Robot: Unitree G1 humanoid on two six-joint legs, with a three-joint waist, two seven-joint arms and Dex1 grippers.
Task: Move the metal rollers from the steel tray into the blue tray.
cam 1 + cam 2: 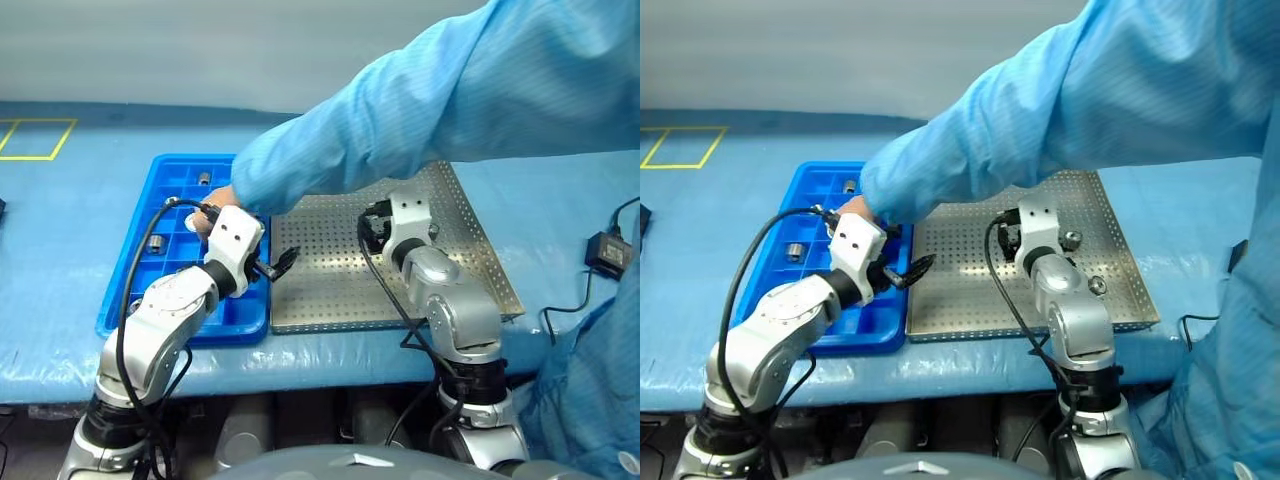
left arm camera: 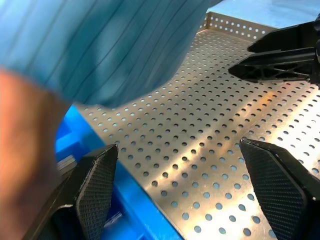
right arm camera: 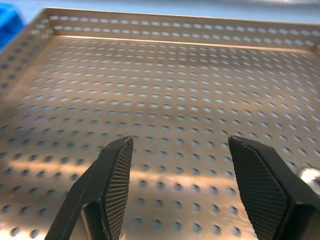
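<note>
Metal rollers (image 1: 1071, 240) look heavy, slick, rigid; pinch across the round sides; right gripper (image 3: 177, 187) and left gripper (image 2: 175, 192) both gape wide, empty.

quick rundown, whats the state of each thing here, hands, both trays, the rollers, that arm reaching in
left hand: open, empty, over the seam between the two trays
right hand: open, empty, above the steel tray floor
steel tray: flat on the table, two rollers lying on its right side
blue tray: flat on the table, rollers in a few compartments
person's sleeve: stretched across both trays, hand at the blue tray
</note>
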